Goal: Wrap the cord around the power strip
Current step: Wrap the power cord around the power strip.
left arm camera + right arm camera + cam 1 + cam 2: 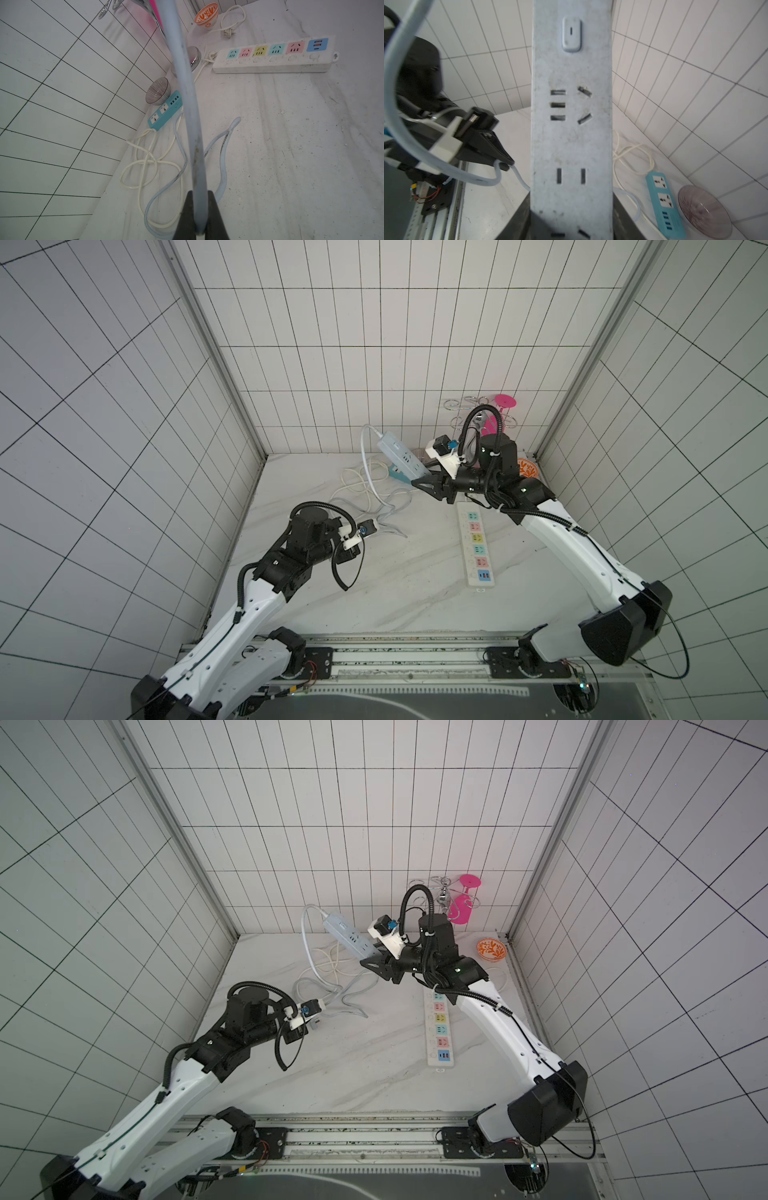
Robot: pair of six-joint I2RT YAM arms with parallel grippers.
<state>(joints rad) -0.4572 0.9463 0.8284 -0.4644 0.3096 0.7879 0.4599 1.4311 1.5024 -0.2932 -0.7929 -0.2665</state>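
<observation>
Right pincer [417, 482] grips power strip [401, 454] near teal strip [397, 474].

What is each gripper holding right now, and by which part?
The right gripper is shut on the power strip, at the end opposite its cord. The left gripper is shut on the cord, partway along its length.

Even, soft light; wrist views distorted (edges bowed).
</observation>
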